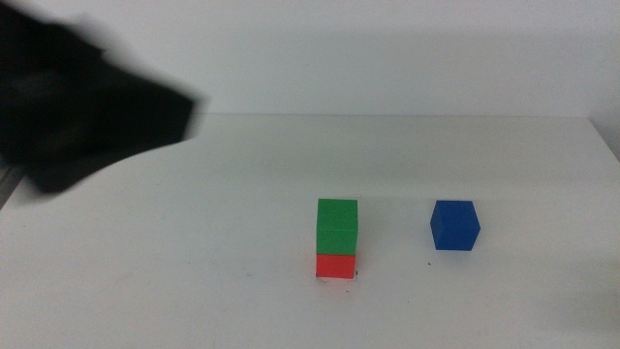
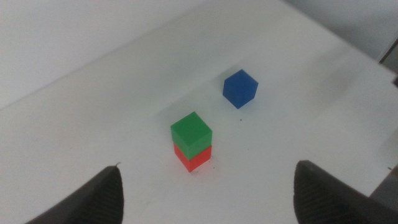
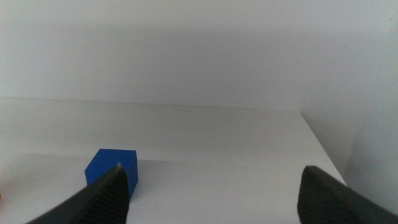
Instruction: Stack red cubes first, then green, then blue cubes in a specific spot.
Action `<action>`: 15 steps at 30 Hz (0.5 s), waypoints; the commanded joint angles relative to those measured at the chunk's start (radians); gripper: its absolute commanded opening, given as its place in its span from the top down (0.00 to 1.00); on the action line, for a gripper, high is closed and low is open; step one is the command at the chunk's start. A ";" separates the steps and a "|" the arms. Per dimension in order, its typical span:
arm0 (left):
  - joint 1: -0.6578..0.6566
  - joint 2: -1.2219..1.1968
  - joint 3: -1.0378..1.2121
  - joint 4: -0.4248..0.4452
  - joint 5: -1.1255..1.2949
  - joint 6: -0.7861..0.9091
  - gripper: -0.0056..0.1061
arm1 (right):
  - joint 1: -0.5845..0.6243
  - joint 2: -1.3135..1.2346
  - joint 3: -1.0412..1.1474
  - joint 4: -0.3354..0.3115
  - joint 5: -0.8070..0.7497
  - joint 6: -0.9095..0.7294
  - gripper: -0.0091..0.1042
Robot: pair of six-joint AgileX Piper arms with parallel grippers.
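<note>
**Green on red, blue apart on the bench**

We see the green cube [image 1: 337,225] sitting squarely on the red cube [image 1: 335,266], the two forming a short stack on the white bench [image 1: 194,281], roughly midway across it and toward its near edge. A tiny dark speck lies at the stack's foot, so we take this for the marked spot; the spot itself is covered. The blue cube [image 1: 454,225] rests alone on the bench, near the stack on the side toward the bench's right edge, with bare surface between them and nothing touching it.

We find the left gripper [image 2: 208,196] held above the bench, looking down on the stack, its jaws spread wide with nothing between them. In the middle view the left arm [image 1: 77,107] is a dark blur over the bench's far left corner. The right gripper [image 3: 214,193] is held well above the bench, back from the blue cube, jaws wide apart and empty.
</note>
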 commanded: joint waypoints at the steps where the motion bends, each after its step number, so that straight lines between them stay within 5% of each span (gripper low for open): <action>1: 0.003 -0.121 0.079 0.015 -0.018 -0.031 0.11 | -0.004 -0.004 0.003 -0.004 -0.009 -0.005 0.17; 15: 0.003 -0.259 0.160 0.041 -0.032 -0.074 0.11 | -0.003 -0.004 0.003 -0.001 -0.009 -0.005 0.17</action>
